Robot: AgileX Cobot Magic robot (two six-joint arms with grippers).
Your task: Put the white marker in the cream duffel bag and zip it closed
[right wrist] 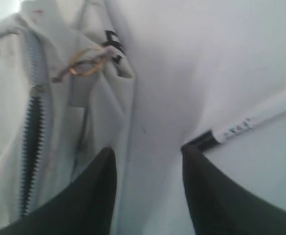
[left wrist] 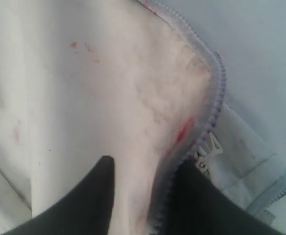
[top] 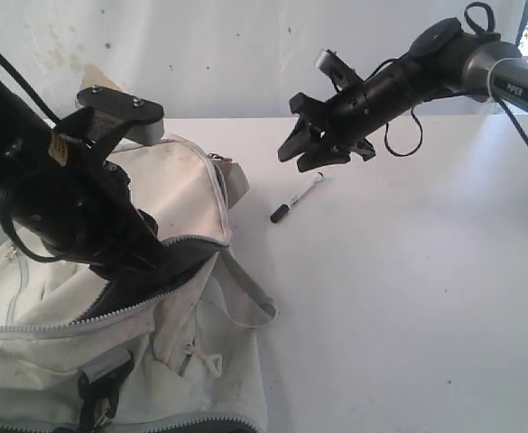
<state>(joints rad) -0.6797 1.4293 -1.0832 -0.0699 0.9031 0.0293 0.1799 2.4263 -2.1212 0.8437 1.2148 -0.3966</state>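
The white marker (top: 298, 198) lies flat on the white table (top: 408, 298), outside the cream duffel bag (top: 182, 180). It is near the bag's side but not touching it. It sits on a diagonal with its black cap pointing toward the bag, and small dark print is visible on the barrel close to the cap.

The right gripper (top: 298, 161) hangs over the table, just above the marker's uncapped end. Its jaws stand apart and hold nothing. In the right wrist view the capped end appears just beside one of the fingertips (right wrist: 187, 149), but only bare table shows between the two fingers. That fingertip does not touch the marker.

The bag is slumped on the left of the table. Its main zipper (top: 110, 311) is undone, and the dark interior shows through the gap. A grey strap (top: 245, 307) trails from the bag onto the table.

The left gripper (left wrist: 145, 164) is at the bag's opening. Its jaws are parted, and a fold of smudged cream fabric with the zipper edge lies between them. That edge runs close against one finger (left wrist: 201, 200). A metal zipper pull (left wrist: 209, 152) sits just beyond that finger. No firm clamp on the fabric is evident.
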